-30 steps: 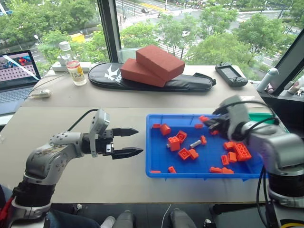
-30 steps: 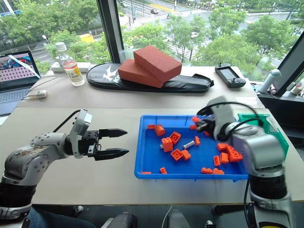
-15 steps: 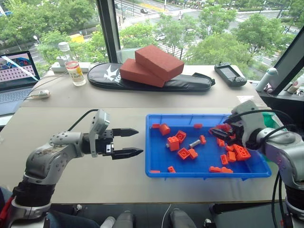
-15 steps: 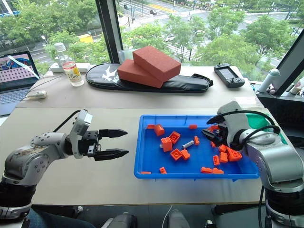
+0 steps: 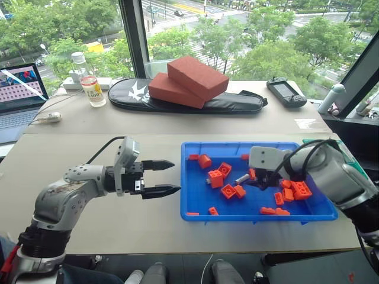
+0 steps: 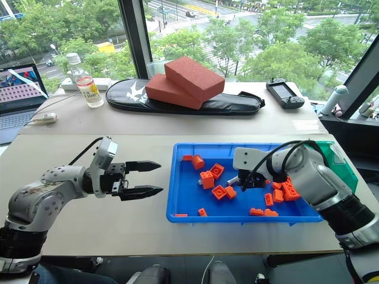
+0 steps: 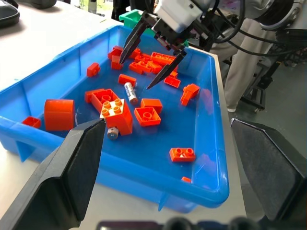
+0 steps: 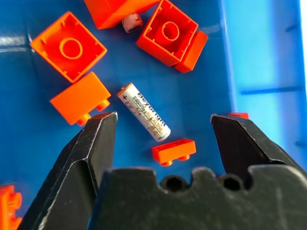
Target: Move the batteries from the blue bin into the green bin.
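Observation:
The blue bin lies on the table's right half, scattered with orange bricks. One battery lies flat on its floor near the middle, also seen as battery. A second battery pokes out from under an orange brick. My right gripper points steeply down just above the first battery, open, one finger on each side of it, not touching. My left gripper hovers open over bare table left of the bin, holding nothing. The green bin stands beyond the blue bin's right end, partly hidden by my right arm.
Two red blocks rest on a black bag at the back of the table. A bottle and a laptop are at the back left, a handheld controller at the back right. Bare table lies left of the bin.
My right gripper has swung left from the blue bin's right end, rolled, dropped over the middle battery and opened wider. The left arm has stayed still.

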### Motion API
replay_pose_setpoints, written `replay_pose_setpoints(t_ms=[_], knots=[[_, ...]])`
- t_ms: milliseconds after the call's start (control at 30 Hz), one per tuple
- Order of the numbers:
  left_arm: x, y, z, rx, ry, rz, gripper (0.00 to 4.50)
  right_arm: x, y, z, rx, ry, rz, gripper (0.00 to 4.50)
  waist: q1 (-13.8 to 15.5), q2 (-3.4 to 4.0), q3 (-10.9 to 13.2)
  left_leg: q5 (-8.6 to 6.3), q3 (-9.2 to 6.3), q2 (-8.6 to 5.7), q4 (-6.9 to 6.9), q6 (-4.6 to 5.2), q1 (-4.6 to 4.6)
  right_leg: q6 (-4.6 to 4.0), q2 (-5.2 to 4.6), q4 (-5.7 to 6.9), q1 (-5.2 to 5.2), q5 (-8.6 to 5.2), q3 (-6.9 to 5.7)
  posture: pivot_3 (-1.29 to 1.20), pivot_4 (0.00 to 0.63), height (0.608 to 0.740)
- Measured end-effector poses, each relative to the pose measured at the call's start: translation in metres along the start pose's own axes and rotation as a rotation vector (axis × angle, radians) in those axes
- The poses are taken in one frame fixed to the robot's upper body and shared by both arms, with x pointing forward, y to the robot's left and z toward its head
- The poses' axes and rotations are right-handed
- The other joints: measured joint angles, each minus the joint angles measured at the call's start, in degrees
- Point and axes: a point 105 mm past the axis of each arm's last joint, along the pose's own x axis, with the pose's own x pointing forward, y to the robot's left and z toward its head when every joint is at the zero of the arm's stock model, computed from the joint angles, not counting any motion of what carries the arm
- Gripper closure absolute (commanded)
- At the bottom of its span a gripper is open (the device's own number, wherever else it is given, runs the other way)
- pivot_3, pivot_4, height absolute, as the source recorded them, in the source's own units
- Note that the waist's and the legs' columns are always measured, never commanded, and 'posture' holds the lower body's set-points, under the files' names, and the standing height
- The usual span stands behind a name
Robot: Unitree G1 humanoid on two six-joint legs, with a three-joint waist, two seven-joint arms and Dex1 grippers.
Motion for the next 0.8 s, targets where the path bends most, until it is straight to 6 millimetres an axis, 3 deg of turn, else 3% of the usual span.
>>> replay_pose_setpoints(t_ms=[133, 233, 500, 700, 800], knots=[[0.0, 0.0, -0.002, -0.006, 0.001, 0.002, 0.0, 0.003, -0.006, 0.001, -0.016, 0.013, 0.037, 0.85, 0.0, 0.0, 0.0, 0.0, -0.01, -0.01, 0.0, 0.0, 0.01, -0.01, -0.01, 0.0, 0.02, 0.0, -0.01, 0.0, 0.15, 0.74], [0.0, 0.0, -0.002, -0.005, 0.001, 0.003, 0.0, 0.004, -0.009, -0.002, -0.011, 0.038, 0.075, 1.46, 0.0, 0.0, 0.0, 0.0, -0.01, -0.02, 0.0, -0.01, 0.02, -0.01, -0.01, 0.0, 0.03, 0.0, -0.02, 0.0, 0.15, 0.74], [0.0, 0.0, -0.001, -0.003, 0.002, 0.007, 0.0, 0.007, -0.005, -0.006, 0.0, 0.049, 0.131, 4.22, 0.1, -0.01, 0.0, 0.0, -0.02, -0.02, 0.0, -0.01, 0.06, -0.01, -0.01, 0.02, 0.08, 0.01, -0.02, 0.0, 0.15, 0.74], [0.0, -0.001, -0.001, 0.0, 0.002, 0.005, 0.0, 0.005, -0.01, -0.008, 0.026, 0.045, 0.068, 4.25, 0.1, -0.01, 0.0, 0.0, -0.02, -0.03, 0.0, -0.01, 0.04, -0.01, -0.03, 0.04, 0.03, 0.01, -0.01, 0.0, 0.15, 0.74], [0.0, -0.001, -0.001, 0.001, 0.004, 0.004, 0.0, -0.006, -0.015, -0.004, 0.059, 0.019, -0.02, 4.25, 0.2, 0.0, 0.0, 0.0, -0.03, -0.04, 0.0, -0.01, 0.0, -0.01, -0.04, 0.06, -0.02, 0.01, -0.01, 0.0, 0.15, 0.74]])
